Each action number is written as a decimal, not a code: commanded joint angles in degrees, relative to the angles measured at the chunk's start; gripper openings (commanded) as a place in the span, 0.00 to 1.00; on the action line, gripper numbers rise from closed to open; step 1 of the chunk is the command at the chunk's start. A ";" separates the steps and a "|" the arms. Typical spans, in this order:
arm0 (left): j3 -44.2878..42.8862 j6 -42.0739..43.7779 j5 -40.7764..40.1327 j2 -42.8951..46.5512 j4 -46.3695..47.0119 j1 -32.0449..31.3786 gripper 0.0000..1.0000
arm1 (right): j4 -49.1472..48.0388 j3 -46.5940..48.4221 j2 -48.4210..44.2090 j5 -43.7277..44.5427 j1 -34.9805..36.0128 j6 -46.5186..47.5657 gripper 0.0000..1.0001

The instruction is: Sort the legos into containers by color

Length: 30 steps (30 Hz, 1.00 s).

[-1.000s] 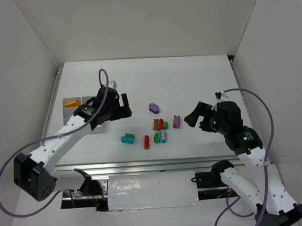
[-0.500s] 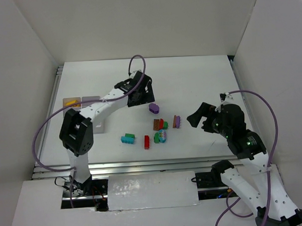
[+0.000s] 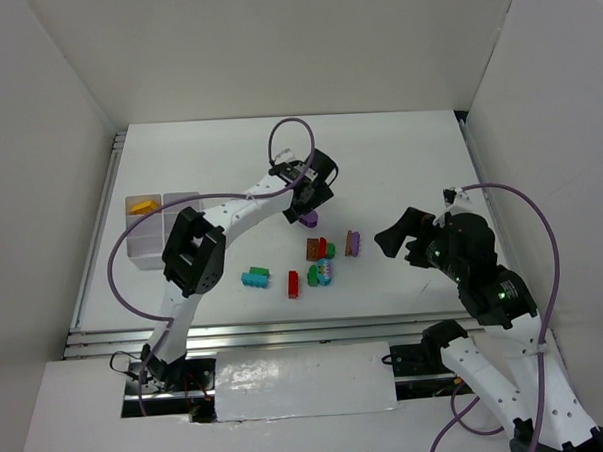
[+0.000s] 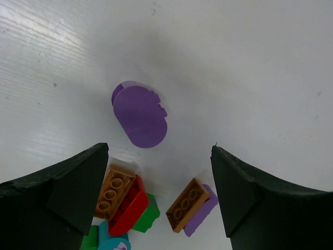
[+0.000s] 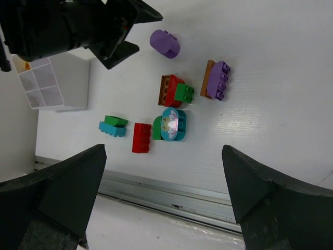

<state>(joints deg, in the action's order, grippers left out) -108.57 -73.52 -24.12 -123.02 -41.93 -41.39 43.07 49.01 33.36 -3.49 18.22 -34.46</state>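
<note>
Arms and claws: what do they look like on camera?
The left arm and right arm have white shells, black joints and a looping purple cable each. The left claw and right claw are black, with two broad wedge-shaped fingers.

Desk (image 3: 398, 152): plain white.
Tray (image 3: 147, 238): milky, translucent white. Yellow lego (image 3: 140, 205) in its 11 o'clock compartment.
Oval lego (image 4: 139, 115): solid purple, unmarked.
Cluster: orange-brown brick (image 4: 114, 190) against red brick (image 4: 130, 205), with small green brick (image 4: 148, 216) at 5 o'clock.
Second orange-brown brick (image 4: 187, 203) paired with purple studded brick (image 5: 219, 79).
Teal oval lego (image 5: 174, 125): pale pink-and-white print on its face.
Lone red brick (image 5: 141, 138).
Teal brick (image 5: 110, 129) joined to a green brick (image 5: 116, 121).
Left tool (image 4: 159, 156) and right tool (image 5: 164, 151): matte black.
Cables (image 3: 114, 284): purple.
</note>
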 commanded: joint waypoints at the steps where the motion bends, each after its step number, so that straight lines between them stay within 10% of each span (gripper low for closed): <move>1: -1.73 -4.79 -2.42 -2.48 -3.86 0.08 0.91 | -1.76 -0.76 -0.84 -0.73 0.50 1.32 1.00; 30: -1.03 0.83 3.82 -10.84 5.02 3.15 0.74 | -4.22 -2.87 0.39 -4.51 0.59 2.73 1.00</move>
<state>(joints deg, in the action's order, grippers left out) -109.40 -73.47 -21.87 -132.29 -37.91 -37.98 41.89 47.07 33.56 -7.66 18.24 -32.86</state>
